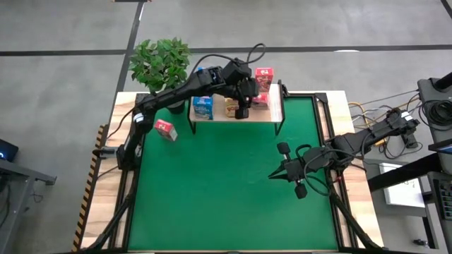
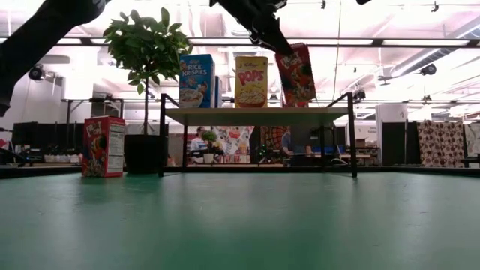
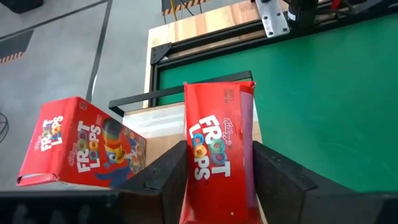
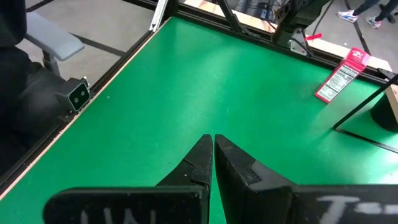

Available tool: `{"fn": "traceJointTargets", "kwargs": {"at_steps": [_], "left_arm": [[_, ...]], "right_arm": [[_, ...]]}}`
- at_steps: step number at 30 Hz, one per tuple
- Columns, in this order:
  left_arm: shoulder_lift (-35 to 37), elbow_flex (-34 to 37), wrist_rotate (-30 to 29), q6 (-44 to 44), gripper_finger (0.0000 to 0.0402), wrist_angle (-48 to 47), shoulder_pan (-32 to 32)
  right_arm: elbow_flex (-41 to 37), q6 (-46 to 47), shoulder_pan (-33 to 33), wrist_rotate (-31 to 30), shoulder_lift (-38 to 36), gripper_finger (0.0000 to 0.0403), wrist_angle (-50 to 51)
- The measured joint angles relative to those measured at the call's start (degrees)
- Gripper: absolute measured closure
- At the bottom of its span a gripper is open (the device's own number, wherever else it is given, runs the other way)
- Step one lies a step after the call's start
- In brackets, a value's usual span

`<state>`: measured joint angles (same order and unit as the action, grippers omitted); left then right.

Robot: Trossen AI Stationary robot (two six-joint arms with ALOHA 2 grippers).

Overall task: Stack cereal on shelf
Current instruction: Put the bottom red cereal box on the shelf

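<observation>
While the left end effector (image 3: 214,180) pinches cereal (image 3: 219,155), green mat (image 1: 226,190) holds another box.

In the left wrist view, the red cereal box (image 3: 221,155) between the claw's fingers (image 3: 158,180) is cut off below.

— Readable on shelf boxes? "RICE KRISPIES" on blue box (image 2: 196,79), "POPS" on yellow box (image 2: 251,81).

— Tilted red box (image 3: 219,158) between left gripper (image 3: 217,180) fingers?

— "Kellogg's FROOT LOOPS" down its front. Same "FROOT LOOPS" on second red box (image 3: 81,144) beside it.

— Red box on mat (image 2: 103,146)?

— Side panel of small print, too small to read. Front lettering not legible from low view.

— Anything else?

— Nothing readable elsewhere.
</observation>
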<state>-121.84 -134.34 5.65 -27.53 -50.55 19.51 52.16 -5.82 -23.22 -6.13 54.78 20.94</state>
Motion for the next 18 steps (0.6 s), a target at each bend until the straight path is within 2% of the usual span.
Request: {"fn": "traceJointTargets", "kwargs": {"at_steps": [6, 14, 16, 18], "left_arm": [[0.0, 0.0, 0.0, -0.4, 0.0228, 1.0, 0.0], [0.2, 0.0, -0.1, -2.2, 0.0225, 1.4, -0.1], [0.7, 0.0, -0.1, -3.1, 0.0225, 1.3, -0.5], [1.3, -0.6, -0.1, -3.2, 0.0225, 0.4, -1.2]], "right_arm": [[0.0, 0.3, 0.0, 0.0, 0.0, 0.0394, 0.1], [0.0, 0.3, 0.0, -0.1, 0.0, 0.0394, 0.1], [0.0, 1.2, 0.0, -2.6, 0.0, 0.0394, 0.0], [0.0, 3.0, 0.0, -7.9, 0.0, 0.0394, 0.1]]}}
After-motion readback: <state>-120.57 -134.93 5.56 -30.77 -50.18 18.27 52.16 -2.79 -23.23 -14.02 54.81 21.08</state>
